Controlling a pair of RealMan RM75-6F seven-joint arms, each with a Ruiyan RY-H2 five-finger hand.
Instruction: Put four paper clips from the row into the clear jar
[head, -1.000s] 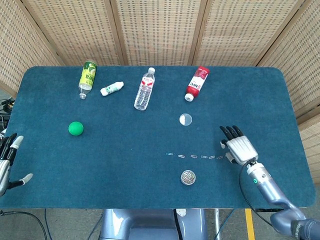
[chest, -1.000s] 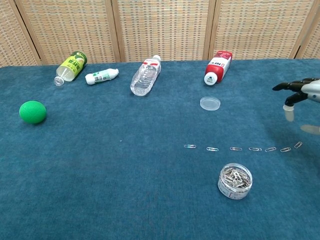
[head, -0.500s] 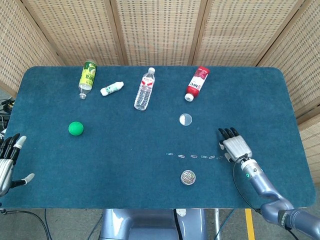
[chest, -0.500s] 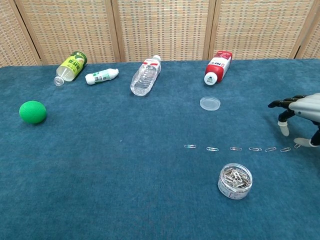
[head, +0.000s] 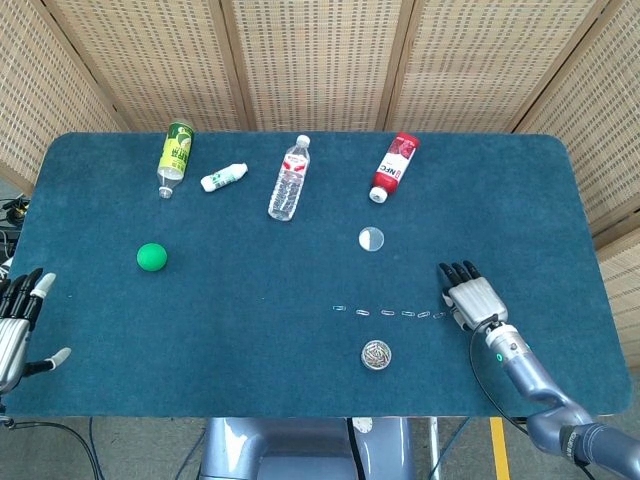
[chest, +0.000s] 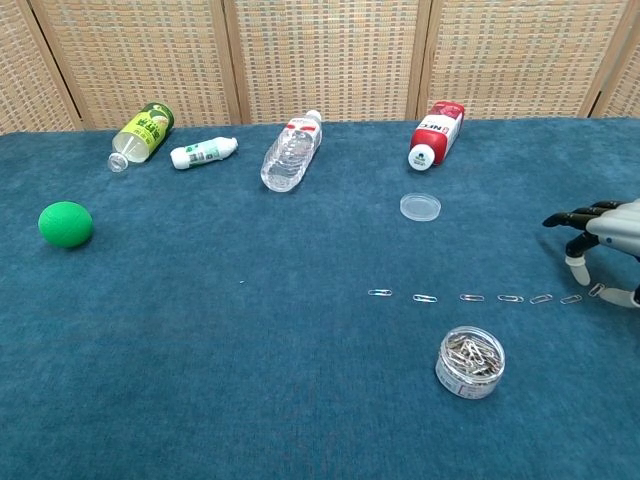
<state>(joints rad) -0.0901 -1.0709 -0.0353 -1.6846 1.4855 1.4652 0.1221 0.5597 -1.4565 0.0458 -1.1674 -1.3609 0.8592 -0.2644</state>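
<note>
1. The right hand (chest: 606, 232) hovers low at the right end of the row of small metal paper clips (chest: 472, 297), fingers spread, holding nothing;
2. the clear round jar (chest: 470, 362) stands just near of the row;
3. the left hand (head: 14, 325) rests open at the table's left edge.

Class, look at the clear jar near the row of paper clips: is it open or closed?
Open. The clear jar has no lid on top, its paper clips show from above, and a round clear lid lies apart on the table.
</note>
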